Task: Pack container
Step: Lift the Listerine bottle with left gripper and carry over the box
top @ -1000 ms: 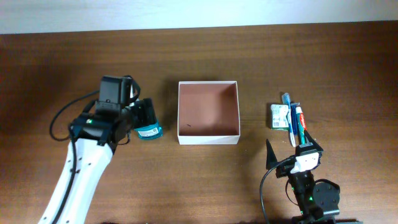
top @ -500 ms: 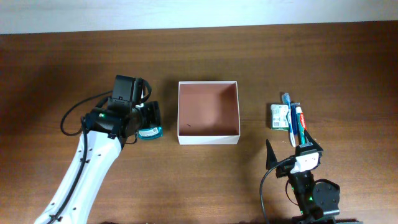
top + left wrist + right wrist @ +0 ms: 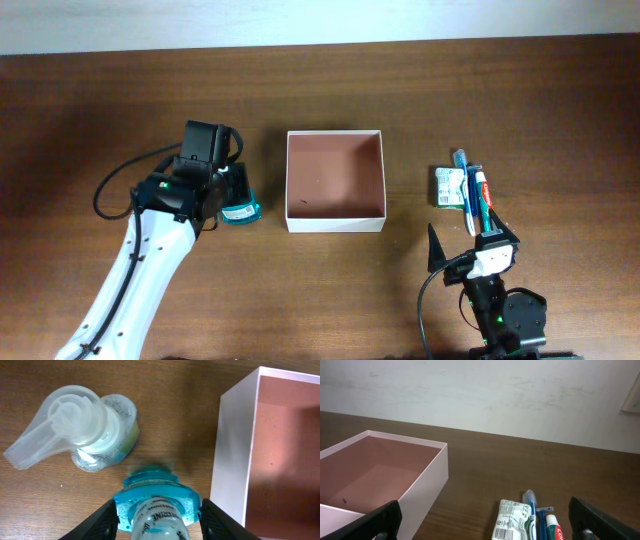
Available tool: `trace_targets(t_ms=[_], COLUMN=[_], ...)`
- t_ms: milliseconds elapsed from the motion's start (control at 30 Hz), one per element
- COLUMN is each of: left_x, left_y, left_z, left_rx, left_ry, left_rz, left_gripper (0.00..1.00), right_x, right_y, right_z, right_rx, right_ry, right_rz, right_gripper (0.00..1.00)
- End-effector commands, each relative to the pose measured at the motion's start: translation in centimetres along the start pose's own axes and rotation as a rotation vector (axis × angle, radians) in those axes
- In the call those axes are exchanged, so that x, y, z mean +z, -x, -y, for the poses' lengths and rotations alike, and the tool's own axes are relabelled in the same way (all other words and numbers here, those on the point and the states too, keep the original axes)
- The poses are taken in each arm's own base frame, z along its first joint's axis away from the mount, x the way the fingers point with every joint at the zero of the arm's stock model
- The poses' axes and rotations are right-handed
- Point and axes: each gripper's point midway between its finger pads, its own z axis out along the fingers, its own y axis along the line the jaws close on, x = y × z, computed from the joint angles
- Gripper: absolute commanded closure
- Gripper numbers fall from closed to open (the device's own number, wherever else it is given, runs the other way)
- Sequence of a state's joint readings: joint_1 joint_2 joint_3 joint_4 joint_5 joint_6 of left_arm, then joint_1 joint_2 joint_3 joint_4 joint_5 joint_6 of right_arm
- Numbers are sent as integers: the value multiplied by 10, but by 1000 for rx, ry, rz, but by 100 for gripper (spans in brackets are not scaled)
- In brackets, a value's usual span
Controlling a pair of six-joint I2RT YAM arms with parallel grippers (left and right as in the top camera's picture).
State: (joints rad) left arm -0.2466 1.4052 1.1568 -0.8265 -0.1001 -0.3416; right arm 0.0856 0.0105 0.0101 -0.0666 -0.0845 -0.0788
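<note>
— What is on the left side of the dark brown wooden table (image 3: 320, 300)?
— The left claw (image 3: 237, 188) (image 3: 159, 505). Its two black fingers (image 3: 107, 521) press on both sides of a teal plastic bottle (image 3: 240, 212) (image 3: 157, 516), so the claw is clamped on it. A clear round pump bottle with a white top (image 3: 95, 430) sits just beside the teal one.
— Where is the box?
— The square white box with a reddish-brown inside (image 3: 335, 225) (image 3: 232, 455) (image 3: 427, 490) is in the middle of the table. It is just to the right of the teal bottle and does not touch it. A tiny dark speck shows on its floor.
— What is right of the box?
— A small green and white packet (image 3: 450, 186) (image 3: 510, 520), a blue toothbrush (image 3: 461, 165) (image 3: 530, 497) and a white toothpaste tube with red and green on it (image 3: 480, 195) (image 3: 551, 525). They lie close together, well apart from the box.
— And the other claw?
— The right claw (image 3: 468, 245) (image 3: 485, 505) is near the front edge, close to those three things. Its fingers are wide apart and hold nothing.
</note>
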Motion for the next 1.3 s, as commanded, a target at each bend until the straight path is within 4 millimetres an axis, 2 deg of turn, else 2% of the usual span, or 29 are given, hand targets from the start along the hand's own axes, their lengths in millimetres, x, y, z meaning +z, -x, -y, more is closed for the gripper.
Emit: trace_targets(t_ms=[0, 200, 400, 633, 733, 900, 1200, 1267], left_x=[5, 15, 15, 15, 12, 1, -33, -41], left_y=[5, 1, 1, 2, 4, 12, 28, 34], left_z=[-2, -2, -3, -2, -1, 0, 2, 4], left_rx=[1, 4, 4, 4, 3, -1, -14, -17], left_ry=[28, 39, 39, 38, 35, 22, -16, -25], left_rz=[2, -29, -28, -24, -16, 19, 123, 149], left_gripper=[47, 47, 62, 64, 69, 74, 74, 77], right_x=[0, 0, 0, 0, 0, 0, 0, 0], right_y=[-2, -2, -2, -2, -2, -2, -2, -2], right_z=[2, 2, 2, 2, 2, 2, 2, 2], right_rx=[5, 5, 5, 5, 5, 5, 5, 5], right_ry=[-7, -7, -7, -7, -7, -7, -7, -7], right_rz=[-3, -3, -3, -3, -3, -3, -3, -3], right_gripper=[2, 2, 2, 1, 2, 2, 2, 2])
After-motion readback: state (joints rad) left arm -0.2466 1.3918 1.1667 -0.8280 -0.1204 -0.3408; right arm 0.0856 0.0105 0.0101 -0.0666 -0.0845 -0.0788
